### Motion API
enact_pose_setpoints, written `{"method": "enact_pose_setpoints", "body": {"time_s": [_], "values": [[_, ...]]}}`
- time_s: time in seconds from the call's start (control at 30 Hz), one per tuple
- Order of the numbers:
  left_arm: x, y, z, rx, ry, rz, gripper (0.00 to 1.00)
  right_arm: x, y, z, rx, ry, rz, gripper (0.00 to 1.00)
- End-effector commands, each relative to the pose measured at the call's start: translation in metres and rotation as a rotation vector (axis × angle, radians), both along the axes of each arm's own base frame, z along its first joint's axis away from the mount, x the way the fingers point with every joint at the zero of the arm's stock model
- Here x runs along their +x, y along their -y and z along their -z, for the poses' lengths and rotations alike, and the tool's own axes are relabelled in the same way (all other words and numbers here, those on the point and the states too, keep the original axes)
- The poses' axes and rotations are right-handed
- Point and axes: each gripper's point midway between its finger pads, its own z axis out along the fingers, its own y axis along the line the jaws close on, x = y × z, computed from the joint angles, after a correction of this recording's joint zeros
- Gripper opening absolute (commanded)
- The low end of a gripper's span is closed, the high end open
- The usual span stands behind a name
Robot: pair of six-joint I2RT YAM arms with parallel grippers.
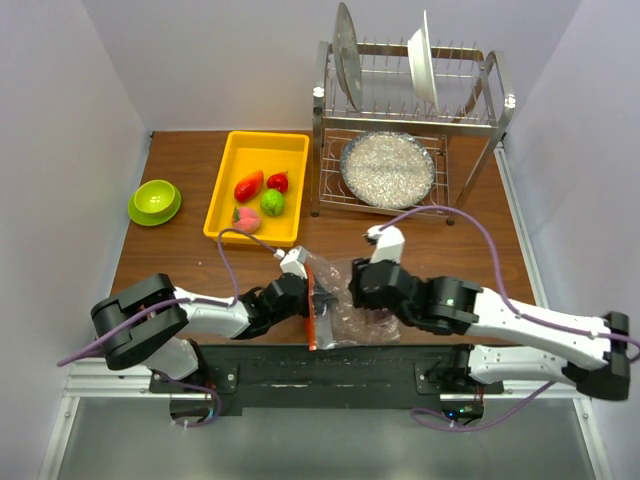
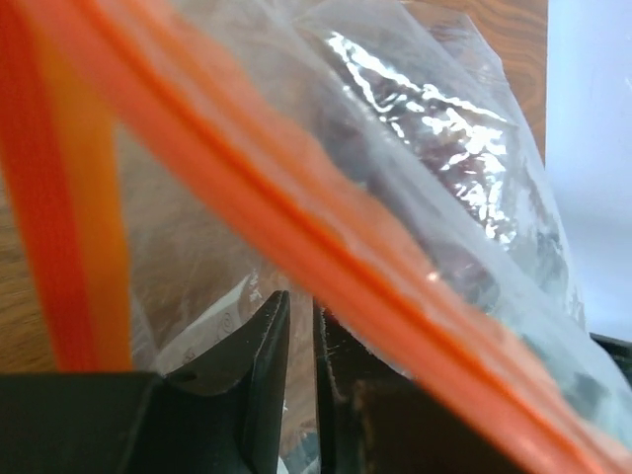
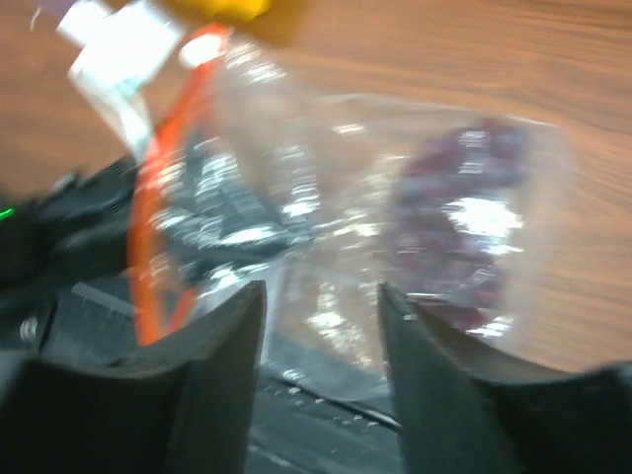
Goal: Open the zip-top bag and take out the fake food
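The jaws of our left gripper (image 2: 299,304) are drawn to a thin slit, reaching into the zip-top bag (image 1: 345,308) past its orange zip strip (image 1: 313,320). Those of our right gripper (image 3: 321,296) stand wide, framing the crinkled film. We see the bag at the near edge of the table (image 1: 180,250), between both grippers, with a purple grape bunch (image 3: 459,227) inside. Other fake food (image 1: 272,202) lies in the yellow tray (image 1: 221,190).

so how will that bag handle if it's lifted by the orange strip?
Likely floppy: the bag is thin, crinkled film, so it should sag and fold. Probably bottom-heavy, since the grapes sit far from the orange strip. Glossy film may slip in a pinch.
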Motion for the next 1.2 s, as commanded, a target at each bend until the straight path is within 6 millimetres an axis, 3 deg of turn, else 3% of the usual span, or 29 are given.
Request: {"method": "enact_pose_setpoints", "body": {"time_s": [0.0, 0.07, 0.2, 0.3, 0.4, 0.5, 0.57, 0.6, 0.63, 0.7, 0.73, 0.8, 0.83, 0.93, 1.17], "values": [[0.006, 0.022, -0.032, -0.079, 0.077, 0.058, 0.21, 0.020, 0.061, 0.016, 0.021, -0.014, 0.196, 0.62], [0.005, 0.023, -0.033, -0.090, 0.079, 0.064, 0.22, 0.019, 0.067, 0.039, 0.033, -0.078, 0.196, 0.65], [0.005, 0.022, -0.027, -0.076, 0.062, 0.056, 0.17, 0.034, 0.089, 0.067, 0.058, -0.131, 0.294, 0.71], [0.005, 0.015, -0.015, -0.031, 0.023, 0.025, 0.01, 0.044, 0.092, 0.081, 0.105, -0.147, 0.330, 0.77], [0.004, 0.006, -0.002, 0.019, -0.003, 0.001, 0.00, 0.053, 0.085, 0.095, 0.155, -0.166, 0.329, 0.77], [0.003, 0.001, 0.005, 0.052, -0.015, -0.007, 0.00, 0.060, 0.083, 0.106, 0.155, -0.177, 0.349, 0.70], [0.002, -0.002, 0.009, 0.071, -0.021, -0.011, 0.00, 0.064, 0.079, 0.106, 0.175, -0.166, 0.344, 0.60], [0.002, -0.003, 0.010, 0.072, -0.021, -0.011, 0.00, 0.065, 0.078, 0.106, 0.180, -0.166, 0.344, 0.54], [0.002, -0.003, 0.010, 0.074, -0.021, -0.010, 0.00, 0.066, 0.077, 0.101, 0.187, -0.160, 0.343, 0.37], [0.001, -0.003, 0.012, 0.080, -0.025, -0.007, 0.00, 0.068, 0.078, 0.090, 0.179, -0.144, 0.340, 0.23], [0.001, -0.004, 0.013, 0.082, -0.025, -0.006, 0.00, 0.070, 0.080, 0.077, 0.173, -0.129, 0.347, 0.09], [0.001, -0.004, 0.015, 0.086, -0.025, -0.006, 0.00, 0.069, 0.083, 0.060, 0.166, -0.104, 0.335, 0.00], [0.001, -0.004, 0.015, 0.086, -0.025, -0.006, 0.00, 0.072, 0.080, 0.043, 0.189, -0.083, 0.325, 0.00], [0.000, -0.003, 0.015, 0.080, -0.027, -0.001, 0.00, 0.070, 0.076, 0.019, 0.208, -0.069, 0.286, 0.00], [0.000, -0.002, 0.016, 0.081, -0.020, 0.009, 0.00, 0.063, 0.070, 0.006, 0.253, -0.068, 0.238, 0.00]]}}
